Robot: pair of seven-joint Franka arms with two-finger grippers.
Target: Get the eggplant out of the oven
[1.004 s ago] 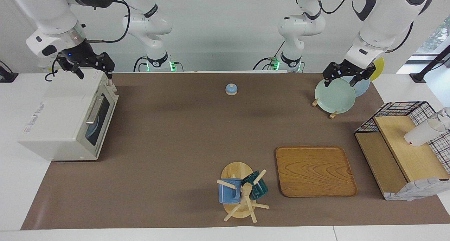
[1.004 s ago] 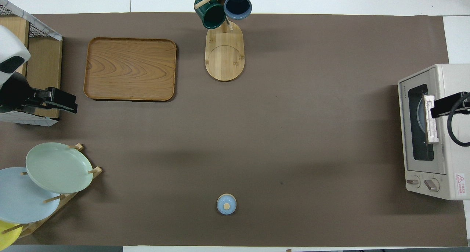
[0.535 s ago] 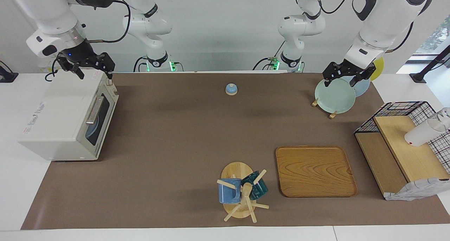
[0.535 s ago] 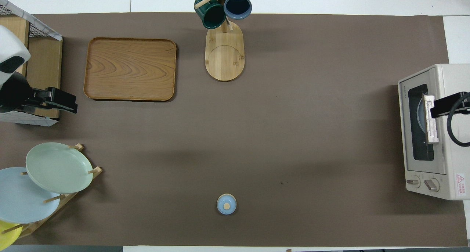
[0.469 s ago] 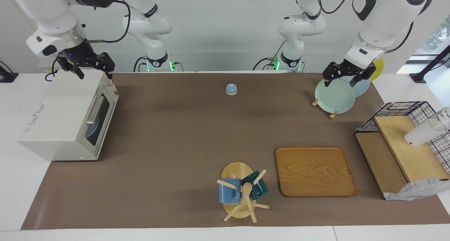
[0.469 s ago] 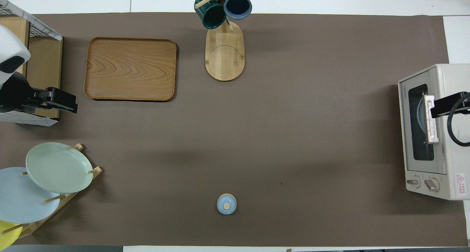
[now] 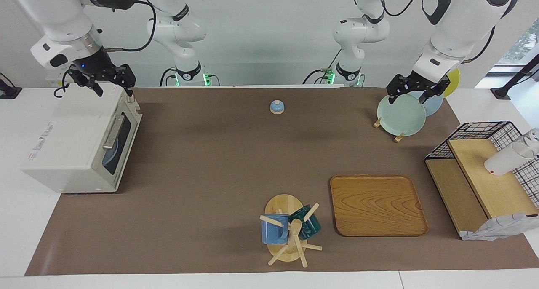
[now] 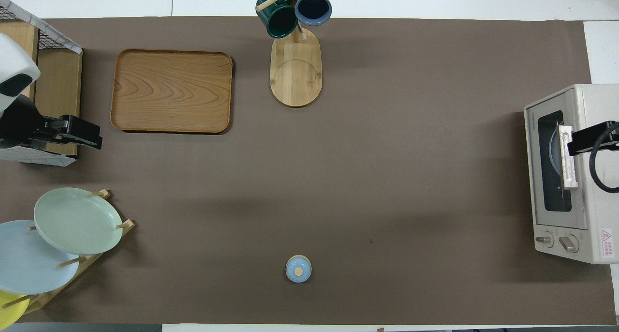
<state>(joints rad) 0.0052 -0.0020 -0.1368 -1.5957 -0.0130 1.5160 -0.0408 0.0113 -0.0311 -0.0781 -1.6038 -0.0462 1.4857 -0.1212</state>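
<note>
Brown mat (image 7: 219,162) is covering a white table (image 7: 25,221), with a white wall and both arm bases at 12 o'clock in the facing view. In that view, a wooden tray (image 7: 377,204) is lying at 4 o'clock and a mug tree (image 7: 288,234) is carrying a blue and a green mug at 6 o'clock. A plate rack (image 7: 398,138) is holding green, blue and yellow plates at 2 o'clock. A wire shelf (image 7: 476,133) is standing at 3 o'clock and a small blue lid (image 7: 277,107) is sitting near 12.

The oven (image 7: 71,141) is sitting at 9 o'clock, at the right arm's end: off-white box, door shut, silver bar handle, dark glass, knobs at the end nearer the robots. A blue plate is showing through the glass. The eggplant is not showing; cannot tell where it is lying inside.

Right gripper (image 7: 113,90) is hovering over the oven's top, at the door side near the handle, fingers spread, holding nothing. Left gripper (image 7: 408,96) is hanging by the wire shelf's edge, fingers spread wide, holding nothing.
</note>
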